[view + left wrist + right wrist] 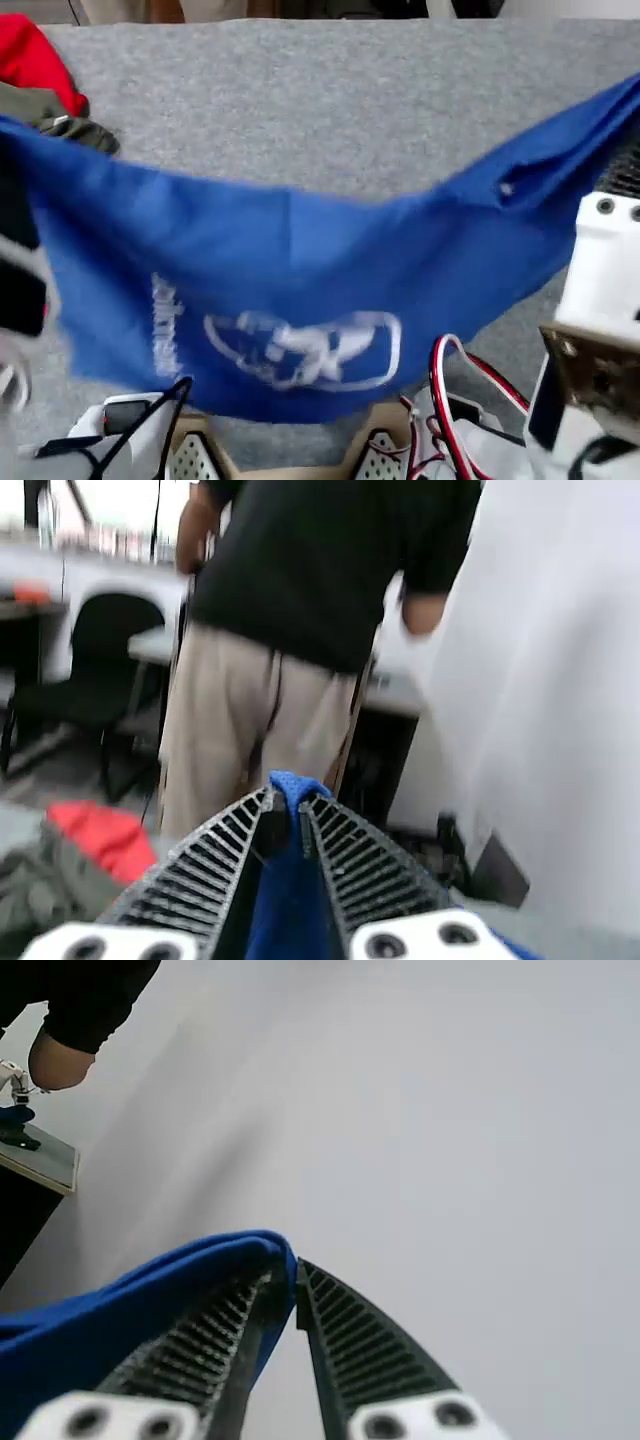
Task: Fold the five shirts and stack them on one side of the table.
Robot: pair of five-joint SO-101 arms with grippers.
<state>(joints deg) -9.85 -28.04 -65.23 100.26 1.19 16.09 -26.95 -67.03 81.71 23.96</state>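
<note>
Holding the blue shirt (300,250) up, spread wide between two pinches.
Your left gripper (285,805) and right gripper (290,1260) are each clamped tight on a fold of its edge, likely so that you can lay it flat on the table (350,90). The wrist views show you each pinch; the high view shows the sag, the print and the red shirt (35,55).

The stretched blue shirt (300,260) spans mid-frame edge to edge, blocking passage. Bare table (350,90) lies open above it; a red shirt (30,55) and an olive garment (60,122) crowd the upper left.
</note>
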